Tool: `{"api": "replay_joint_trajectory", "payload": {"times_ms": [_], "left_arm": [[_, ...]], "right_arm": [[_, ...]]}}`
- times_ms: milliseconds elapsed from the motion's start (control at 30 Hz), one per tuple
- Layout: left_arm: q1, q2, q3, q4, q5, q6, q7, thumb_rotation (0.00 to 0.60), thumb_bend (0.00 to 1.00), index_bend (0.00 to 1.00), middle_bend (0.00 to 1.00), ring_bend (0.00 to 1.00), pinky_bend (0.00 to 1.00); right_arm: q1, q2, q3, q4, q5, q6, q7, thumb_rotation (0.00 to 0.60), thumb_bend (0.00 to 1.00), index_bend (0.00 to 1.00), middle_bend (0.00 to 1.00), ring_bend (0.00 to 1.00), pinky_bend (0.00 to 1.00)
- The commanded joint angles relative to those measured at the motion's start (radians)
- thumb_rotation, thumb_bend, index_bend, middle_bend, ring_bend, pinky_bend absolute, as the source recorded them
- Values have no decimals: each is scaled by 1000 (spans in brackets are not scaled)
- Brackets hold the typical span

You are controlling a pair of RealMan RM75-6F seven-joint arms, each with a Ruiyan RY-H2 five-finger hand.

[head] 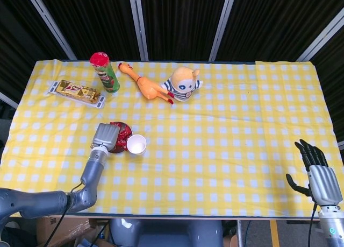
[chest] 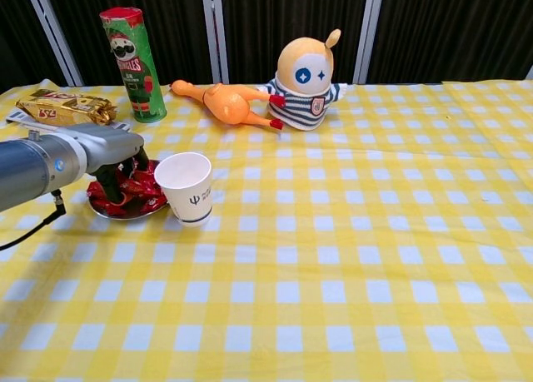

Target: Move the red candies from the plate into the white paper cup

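Note:
A small plate (chest: 98,209) heaped with red candies (chest: 143,191) sits at the left of the table, seen also from the head camera as plate (head: 127,128). The white paper cup (chest: 186,186) stands upright just right of it, touching or nearly touching; its open mouth shows in the head view as cup (head: 136,144). My left hand (chest: 115,157) hangs over the plate's left half, fingers curled down into the pile and closed on a red candy. From above, the left hand (head: 106,136) hides the left part of the plate. My right hand (head: 318,174) rests at the near right edge, fingers apart, holding nothing.
At the back stand a green chip can (chest: 132,63), a rubber chicken (chest: 225,101) and a striped plush toy (chest: 306,81). A gold snack packet (chest: 65,107) lies at the far left. Bare checked cloth (chest: 350,249) fills the middle and right.

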Motion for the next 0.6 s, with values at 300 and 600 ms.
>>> {"api": "replay_joint_trajectory", "payload": {"times_ms": [300,600], "left_arm": [[-3,58,-24,-51,14,15,-6,600,463,521,605,881,886],[-20,158,-60,-163,20,45,7,600,463,521,603,880,885]], "right_arm": [[-1,-1,4,1,0,5,0,600,408,0,0,0,0],[-1,-3,4,2,-3,6,-5,600,409,0,0,0,0]]}}
